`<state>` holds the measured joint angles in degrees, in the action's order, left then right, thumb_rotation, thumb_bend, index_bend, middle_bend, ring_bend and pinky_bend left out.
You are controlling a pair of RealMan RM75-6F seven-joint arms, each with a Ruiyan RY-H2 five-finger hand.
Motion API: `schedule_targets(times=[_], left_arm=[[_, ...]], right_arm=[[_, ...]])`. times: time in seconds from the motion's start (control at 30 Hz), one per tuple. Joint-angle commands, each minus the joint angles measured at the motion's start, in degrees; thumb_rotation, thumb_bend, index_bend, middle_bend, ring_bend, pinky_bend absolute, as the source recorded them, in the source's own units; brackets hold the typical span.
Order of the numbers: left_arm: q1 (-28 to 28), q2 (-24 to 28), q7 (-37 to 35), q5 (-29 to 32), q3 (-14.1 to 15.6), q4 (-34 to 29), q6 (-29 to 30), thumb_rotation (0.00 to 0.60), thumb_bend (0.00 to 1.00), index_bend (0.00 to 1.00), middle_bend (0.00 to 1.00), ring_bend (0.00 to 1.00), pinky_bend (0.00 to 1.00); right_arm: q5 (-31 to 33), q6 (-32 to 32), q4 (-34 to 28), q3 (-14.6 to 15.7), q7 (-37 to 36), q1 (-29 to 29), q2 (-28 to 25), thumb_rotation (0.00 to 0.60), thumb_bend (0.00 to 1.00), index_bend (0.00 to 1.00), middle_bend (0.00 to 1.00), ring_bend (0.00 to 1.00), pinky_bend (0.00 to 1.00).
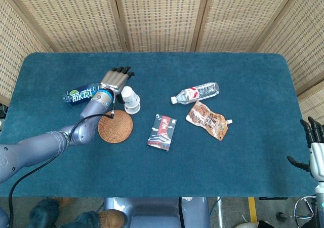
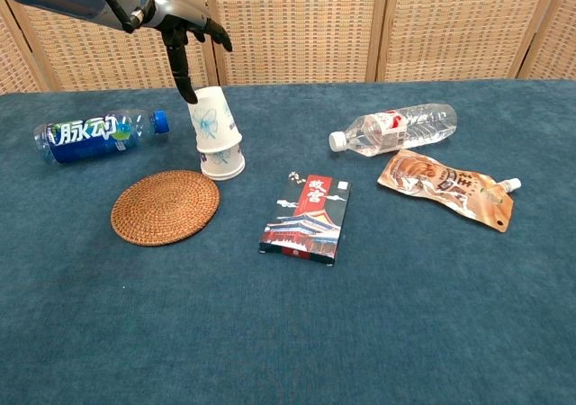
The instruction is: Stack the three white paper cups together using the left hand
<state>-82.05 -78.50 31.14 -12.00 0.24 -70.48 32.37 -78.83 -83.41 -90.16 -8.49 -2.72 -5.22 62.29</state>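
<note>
Chest view, stacked cups (image 2: 218, 141) just below spread left hand (image 2: 184, 29) fingers (image 2: 182, 72), apart

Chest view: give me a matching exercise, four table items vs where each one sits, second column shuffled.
Column 1:
1. stacked paper cups
2. blue-label bottle
3. woven coaster
4. brown pouch

Column 2:
A. far left of the table, lying on its side
B. right side, just in front of the clear water bottle
C. upside down, just behind the coaster's right edge
D. flat on the cloth, left of the printed packet

Pairs: 1-C, 2-A, 3-D, 4-B
</note>
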Motion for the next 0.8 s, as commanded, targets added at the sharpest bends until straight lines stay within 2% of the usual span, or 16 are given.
schedule_targets(times=[0.03, 0.2, 0.37, 0.4, 0.47, 0.57, 0.7, 0.8], left_arm=[[0.5, 1.0, -1.1, -1.3, -0.6, -1.0, 0.6, 0.600, 0.03, 0.04, 0.00, 0.00, 0.05], [2.0, 3.8, -3.8, -4.3, -1.9, -3.8, 1.2, 0.600, 0.03, 0.02, 0.00, 0.00, 0.05], [5.6, 8.1, -8.8, -8.8, -4.7, -9.5, 4.2, 0.600, 0.01, 0.00, 0.00, 0.00, 0.00], [7.0, 9.2, -9.8, -10.8, -5.0, -11.3, 6.4, 0.600, 0.00, 0.00, 0.00, 0.00, 0.00], [13.0, 12.2, -12.2, -17.6, -4.7, -18.6, 17.6, 0.600, 0.00, 0.00, 0.00, 0.00, 0.00], [19.8, 13.3, -15.3, -25.9, -3.4, -24.8, 28.9, 0.600, 0.00, 0.00, 0.00, 0.00, 0.00], [29.1, 13.9, -18.4, -35.1, 0.1, -30.1, 41.4, 0.600, 0.00, 0.00, 0.00, 0.00, 0.00], [34.9, 14.3, -20.0, -39.8, 2.8, -32.6, 47.7, 0.600, 0.00, 0.00, 0.00, 0.00, 0.00]], right_arm=[[-0.1, 0.0, 0.0, 0.0, 0.0, 0.0, 0.0, 0.600, 0.00, 0.00, 0.00, 0.00, 0.00], [-0.3, 0.1, -0.2, 0.2, 0.0, 0.0, -0.1, 0.600, 0.00, 0.00, 0.00, 0.00, 0.00], [-0.7, -0.2, -0.4, 0.4, 0.1, 0.1, -0.1, 0.600, 0.00, 0.00, 0.00, 0.00, 0.00], [-0.8, -0.2, -0.4, 0.5, 0.1, 0.1, -0.1, 0.600, 0.00, 0.00, 0.00, 0.00, 0.00], [-1.0, -0.4, -0.4, 0.5, 0.0, 0.2, -0.1, 0.600, 0.00, 0.00, 0.00, 0.00, 0.00], [-1.2, -0.5, -0.3, 0.6, -0.1, 0.2, -0.1, 0.600, 0.00, 0.00, 0.00, 0.00, 0.00], [-1.5, -0.9, -0.1, 0.6, -0.4, 0.3, -0.1, 0.600, 0.00, 0.00, 0.00, 0.00, 0.00], [-1.8, -1.1, 0.0, 0.6, -0.5, 0.3, -0.1, 0.600, 0.00, 0.00, 0.00, 0.00, 0.00]])
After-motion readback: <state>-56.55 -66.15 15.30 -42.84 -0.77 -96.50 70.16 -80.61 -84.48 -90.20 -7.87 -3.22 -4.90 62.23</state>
